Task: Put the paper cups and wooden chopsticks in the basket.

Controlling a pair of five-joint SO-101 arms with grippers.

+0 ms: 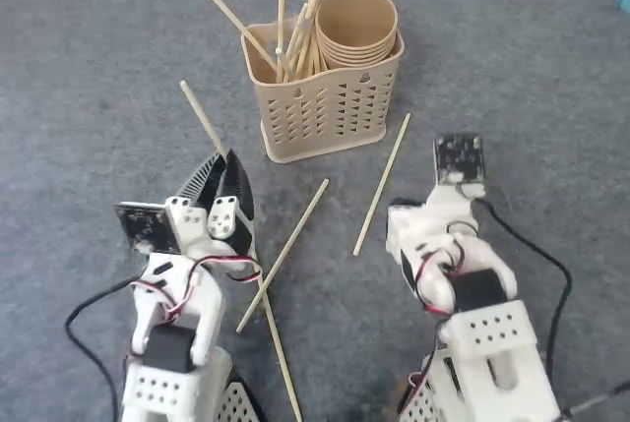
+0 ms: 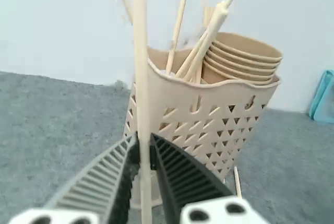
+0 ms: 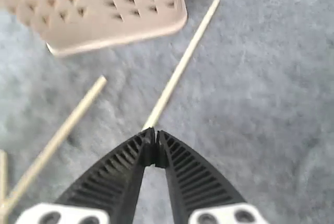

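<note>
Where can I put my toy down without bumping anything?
The grey carpet left of the basket is bare, and so is the stretch to its right. Crowded: in front of the basket, where loose chopsticks lie.

The upright beige perforated basket (image 1: pixel 325 112) at far centre holds nested paper cups (image 1: pixel 356 24) on its right and leaning chopsticks (image 1: pixel 295 38) on its left, while two loose chopsticks (image 1: pixel 382 184) lie nearer and a long chopstick (image 1: pixel 202 117) slants at left.

The chopstick (image 2: pixel 138 51) in the left claw (image 2: pixel 144 148) is smooth wood; the basket (image 2: pixel 209 125) beyond is matt plastic. The tabletop (image 2: pixel 52 109) is rough cloth.
</note>
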